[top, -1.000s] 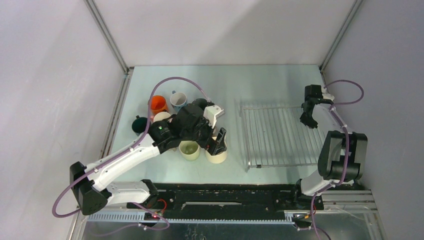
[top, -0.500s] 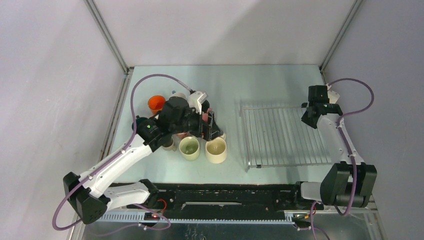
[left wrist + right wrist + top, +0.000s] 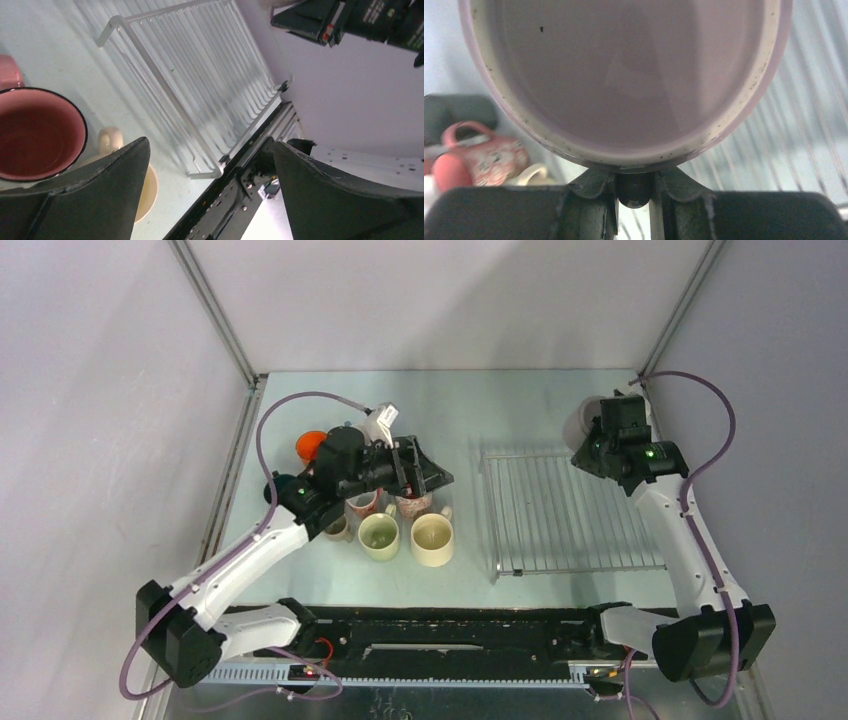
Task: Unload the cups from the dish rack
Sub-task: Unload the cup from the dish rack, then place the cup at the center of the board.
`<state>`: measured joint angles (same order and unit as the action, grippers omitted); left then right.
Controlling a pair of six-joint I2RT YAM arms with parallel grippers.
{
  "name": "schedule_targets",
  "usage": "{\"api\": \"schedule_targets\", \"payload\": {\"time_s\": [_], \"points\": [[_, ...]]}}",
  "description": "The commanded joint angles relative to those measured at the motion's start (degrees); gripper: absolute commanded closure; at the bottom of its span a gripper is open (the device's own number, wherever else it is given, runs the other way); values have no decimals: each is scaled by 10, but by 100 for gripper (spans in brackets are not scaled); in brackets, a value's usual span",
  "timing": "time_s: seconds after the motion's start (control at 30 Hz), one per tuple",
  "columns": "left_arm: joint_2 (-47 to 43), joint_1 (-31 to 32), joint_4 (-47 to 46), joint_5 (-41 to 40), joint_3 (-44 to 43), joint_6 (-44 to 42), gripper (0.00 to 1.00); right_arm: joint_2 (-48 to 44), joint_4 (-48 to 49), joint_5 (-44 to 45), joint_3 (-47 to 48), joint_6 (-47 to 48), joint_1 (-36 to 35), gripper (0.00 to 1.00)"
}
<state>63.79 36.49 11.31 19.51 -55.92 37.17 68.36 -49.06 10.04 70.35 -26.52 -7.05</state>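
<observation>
- Change, near side: the left gripper (image 3: 424,476) hung low over the pale yellow mug (image 3: 432,541) a second ago. It has since drawn back from the arm bases and now stands above the pink mug (image 3: 412,505). The pale yellow mug now shows whole.
- Change, far side: the right gripper (image 3: 592,446) has left the right rim of the dish rack (image 3: 560,510) and swung to the rack's far right corner, its arm stretched out. A lilac mug (image 3: 577,424) now shows at its tip.
- Left gripper: we record the fingers (image 3: 100,190) spread wide, holding and touching nothing.
- Right gripper: we record the fingers pinched on the handle of the lilac mug, whose base faces the wrist camera.
- Mugs at the left gripper: the pink mug is directly below. The pale yellow mug is below and nearer the bases, with the pale green mug (image 3: 379,536) to its left. The orange mug (image 3: 312,445) is behind the wrist.
- Dish rack: it lies below the right gripper on its near side, well to the right of the left gripper. The lilac mug is held up by its far right corner.
</observation>
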Motion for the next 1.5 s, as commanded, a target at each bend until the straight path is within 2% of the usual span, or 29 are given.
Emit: {"api": "schedule_targets", "payload": {"time_s": [0.0, 0.13, 0.43, 0.97, 1.23, 1.47], "points": [[18, -17, -129, 32, 25, 79, 0, -25, 56, -83, 65, -22, -51, 100], [39, -30, -206, 50, 32, 123, 0, -22, 94, -181, 84, -53, -86, 100], [79, -57, -347, 68, 36, 203, 0, 6, 180, -304, 105, -120, -154, 100], [143, -69, -565, 97, 26, 347, 2, 33, 305, -475, 89, -203, -178, 100], [132, -69, -638, 115, 13, 379, 15, 43, 350, -551, 75, -222, -178, 100], [123, -69, -687, 129, 8, 423, 36, 52, 390, -602, 71, -236, -178, 100]]}}
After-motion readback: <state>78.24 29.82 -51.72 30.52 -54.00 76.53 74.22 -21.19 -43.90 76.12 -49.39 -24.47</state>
